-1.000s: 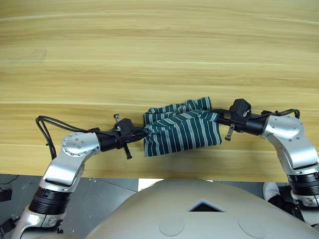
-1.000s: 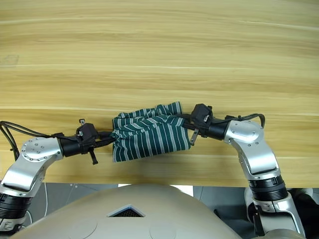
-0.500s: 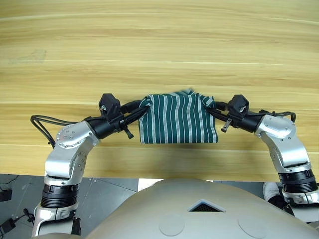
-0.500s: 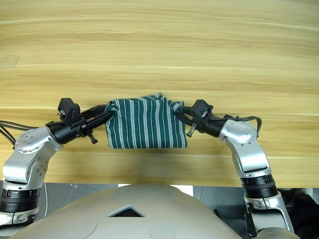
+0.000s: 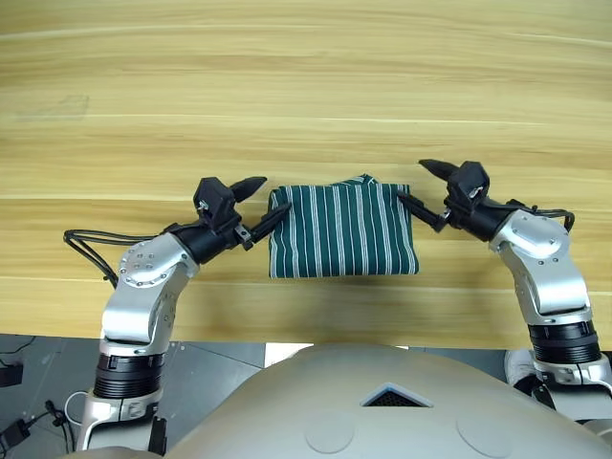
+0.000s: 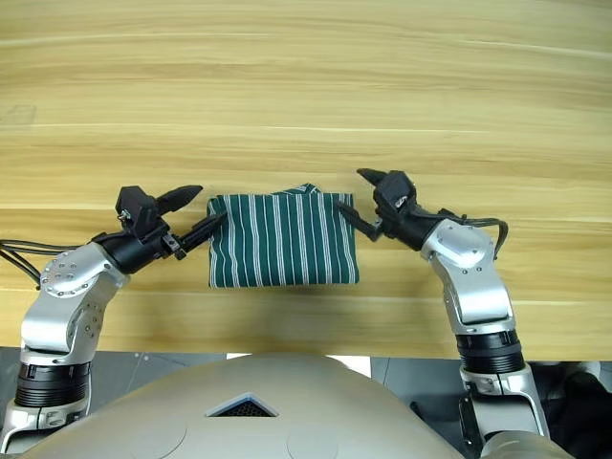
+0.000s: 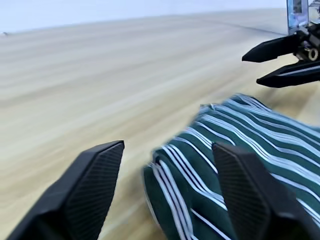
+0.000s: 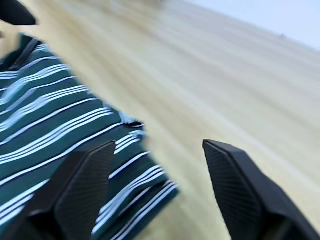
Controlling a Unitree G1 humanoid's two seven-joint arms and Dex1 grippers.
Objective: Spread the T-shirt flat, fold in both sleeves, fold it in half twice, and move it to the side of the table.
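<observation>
The T-shirt [image 5: 342,229] lies on the tabletop [image 5: 306,86], close to the edge nearest me and about halfway along that edge. It is dark green with thin white stripes. It is folded into a small, flat block that is wider than it is deep. A little bit of cloth pokes out in the middle of its far side. My left jaws are wide apart and hold nothing. They sit just beside the far left corner of the T-shirt. One left finger [image 5: 271,219] points at that corner and comes very near it, but I cannot tell if it touches. The other left finger [image 5: 251,185] sticks out over bare wood, farther from the near edge. My right jaws are wide apart too and hold nothing. They sit just beside the far right corner of the T-shirt. One right finger [image 5: 413,208] is close to that corner. The other right finger [image 5: 432,167] is over bare wood. From my left wrist, the striped cloth lies past the gap between my two black fingers, with the right jaws on its far side.
</observation>
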